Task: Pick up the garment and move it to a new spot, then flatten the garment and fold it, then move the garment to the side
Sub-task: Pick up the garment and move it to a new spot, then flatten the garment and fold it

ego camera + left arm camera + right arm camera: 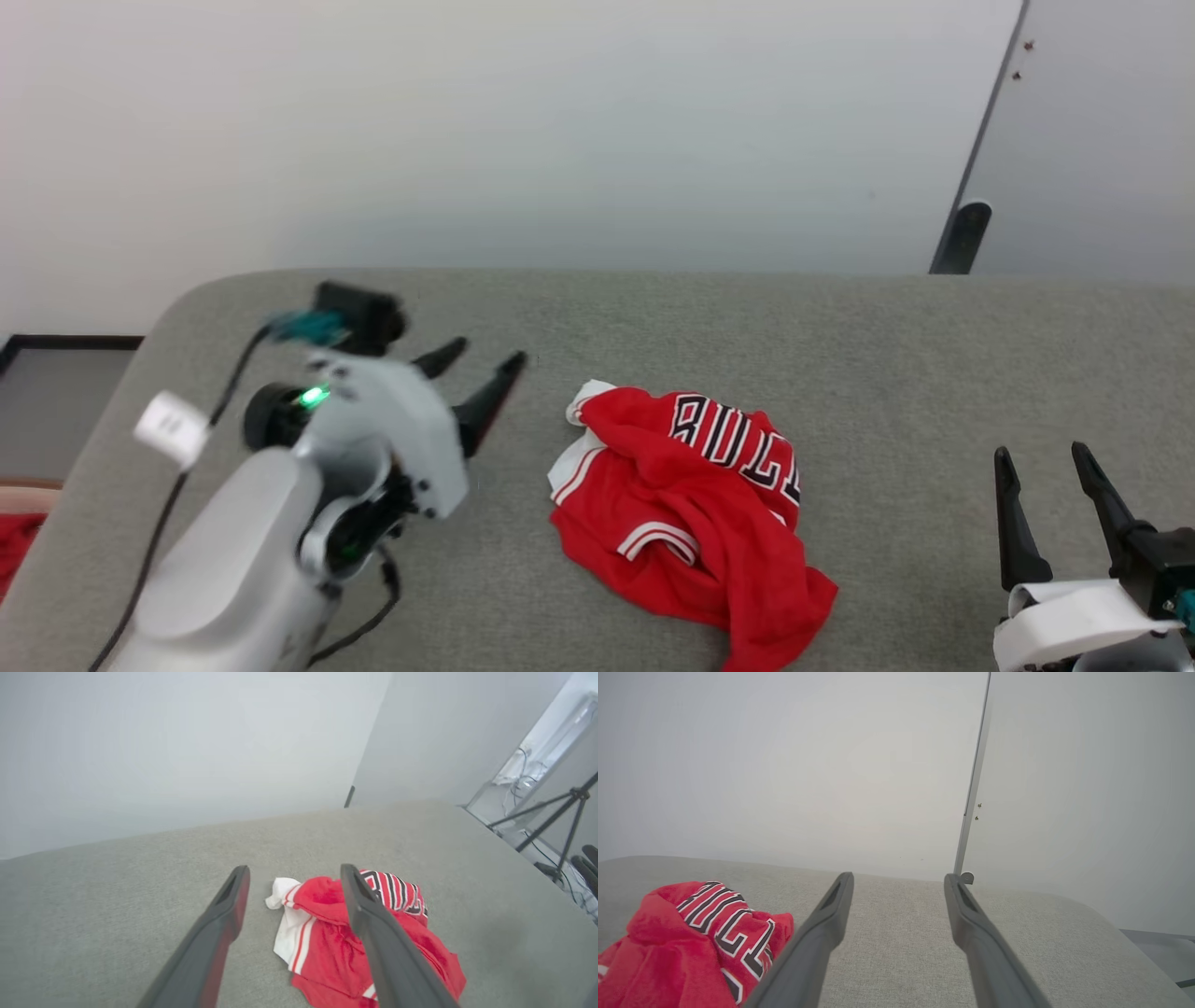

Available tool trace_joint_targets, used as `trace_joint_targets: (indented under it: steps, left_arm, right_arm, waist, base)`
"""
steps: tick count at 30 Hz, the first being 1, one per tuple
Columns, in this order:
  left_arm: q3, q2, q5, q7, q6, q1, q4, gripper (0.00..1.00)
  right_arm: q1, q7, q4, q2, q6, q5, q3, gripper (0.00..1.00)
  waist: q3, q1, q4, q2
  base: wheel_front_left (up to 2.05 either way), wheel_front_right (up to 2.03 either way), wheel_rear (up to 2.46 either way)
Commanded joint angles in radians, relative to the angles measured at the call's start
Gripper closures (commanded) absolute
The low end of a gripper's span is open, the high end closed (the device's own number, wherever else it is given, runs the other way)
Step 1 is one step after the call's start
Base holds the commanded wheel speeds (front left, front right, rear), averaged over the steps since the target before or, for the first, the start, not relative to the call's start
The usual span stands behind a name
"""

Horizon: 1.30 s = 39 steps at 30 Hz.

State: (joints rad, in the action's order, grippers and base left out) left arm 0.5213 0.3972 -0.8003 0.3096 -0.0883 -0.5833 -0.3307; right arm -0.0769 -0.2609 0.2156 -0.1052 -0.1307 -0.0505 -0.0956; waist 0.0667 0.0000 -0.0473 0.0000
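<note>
The garment [691, 504] is a crumpled heap mid-counter, toward the near edge, lettering half buried. Left claw [490, 352] hangs just beside its white sleeve, spread wide and empty; right claw [1041, 453] is spread too, well apart by the right end. My worry: with layers this bunched, a pinch probably grabs several folds and it lifts twisted. The counter [840, 355] is grey, fuzzy fabric, so the garment may drag. Plain pale wall [560, 140] behind.

A gray, felt-covered tabletop [840, 355] with rounded corners stands against a plain white wall [467, 121]. A dark strip [962, 238] divides the wall behind its far right edge. A black tripod [579, 794] stands beyond the right edge.
</note>
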Motion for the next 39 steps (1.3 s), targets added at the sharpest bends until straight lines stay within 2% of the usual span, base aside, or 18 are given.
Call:
trace_joint_targets:
  steps: [1, 9, 16, 20, 27, 35, 39]
  left_arm:
    - [-0.013, 0.013, 0.007, -0.052, -0.009, 0.035, 0.007, 0.0]
    - [-0.054, 0.045, 0.06, -0.346, -0.025, 0.15, 0.01, 0.0]
    - [-0.09, 0.058, 0.084, -0.525, -0.021, 0.229, -0.02, 0.0]
    - [-0.132, 0.065, 0.074, -0.559, -0.023, 0.271, -0.04, 0.0]
    - [-0.164, 0.082, 0.133, -0.573, -0.012, 0.305, -0.08, 0.0]
    - [-0.3, 0.058, 0.197, -0.575, -0.003, 0.35, -0.066, 0.0]
    - [-0.328, 0.051, 0.218, -0.575, -0.01, 0.365, -0.058, 0.0]
  right_arm:
    - [0.011, -0.004, -0.002, -0.005, 0.0, 0.005, -0.001, 0.0]
    - [0.033, -0.005, -0.011, -0.02, 0.0, -0.009, -0.008, 0.0]
    - [0.057, -0.005, -0.025, -0.025, 0.0, -0.011, -0.027, 0.0]
    - [0.077, -0.005, -0.027, -0.026, 0.0, -0.004, -0.046, 0.0]
    - [0.094, -0.006, -0.033, -0.026, 0.0, 0.009, -0.075, 0.0]
    - [0.111, -0.006, -0.041, -0.014, 0.0, 0.02, -0.088, 0.0]
    - [0.106, -0.005, -0.042, -0.013, 0.0, 0.019, -0.091, 0.0]
  waist:
    - [0.011, 0.0, 0.014, 0.0]
    - [0.024, 0.0, 0.042, 0.0]
    - [0.032, 0.0, 0.067, 0.0]
    - [0.032, 0.0, 0.083, 0.0]
    - [0.033, 0.0, 0.099, 0.0]
    - [0.032, 0.0, 0.097, 0.0]
    - [0.032, 0.0, 0.094, 0.0]
  base:
    - [0.0, 0.0, 0.0]
    - [0.0, 0.0, 0.0]
    - [0.0, 0.0, 0.0]
    - [0.0, 0.0, 0.0]
    - [0.0, 0.0, 0.0]
    - [0.0, 0.0, 0.0]
    - [0.0, 0.0, 0.0]
